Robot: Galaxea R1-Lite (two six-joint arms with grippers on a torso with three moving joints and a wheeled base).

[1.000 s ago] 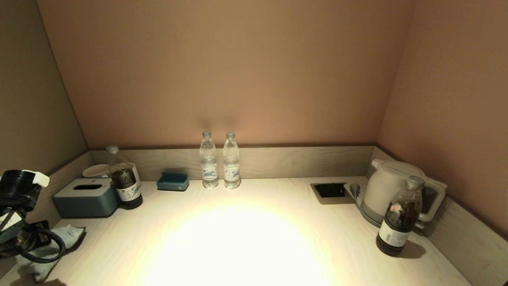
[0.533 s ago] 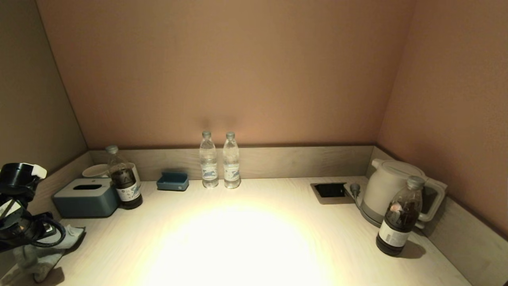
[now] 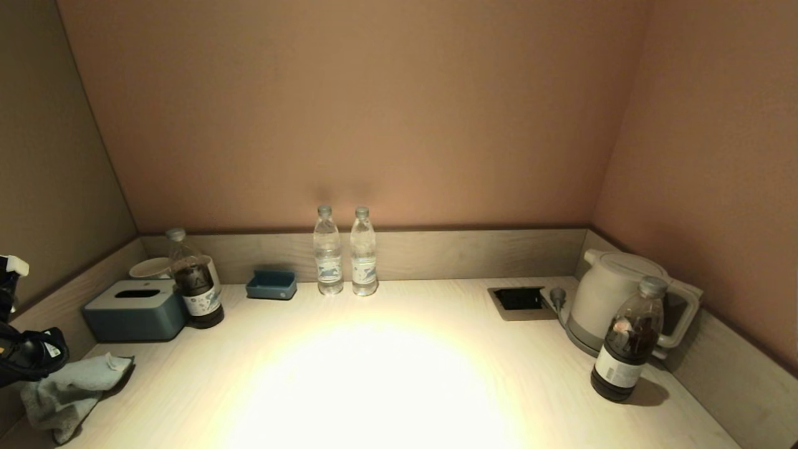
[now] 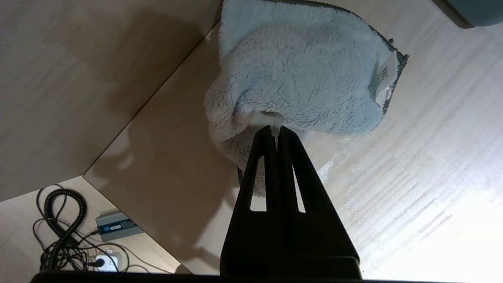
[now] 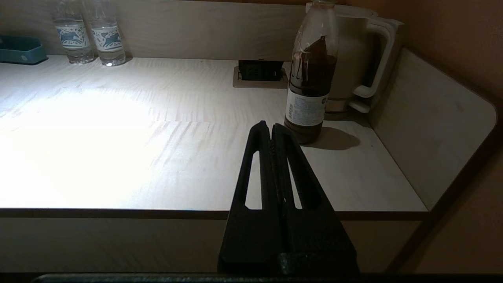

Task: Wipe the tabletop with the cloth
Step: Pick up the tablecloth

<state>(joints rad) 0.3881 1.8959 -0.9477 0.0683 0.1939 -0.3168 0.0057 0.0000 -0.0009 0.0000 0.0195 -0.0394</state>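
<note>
The left arm has pulled back toward the table's left edge, leaving the cloth [image 4: 298,82] crumpled at the front-left corner of the tabletop [image 3: 386,380]. The left gripper [image 4: 275,129] hovers over it, jaws pressed together, apparently gripping nothing. The right gripper [image 5: 271,125], clenched, sits before the table's front edge.

Fluffy fleece cloth [image 4: 298,78], wood-grain tabletop [image 4: 412,165]

Cloth [image 3: 65,394] on tabletop's [image 3: 386,374] front-left corner
</note>
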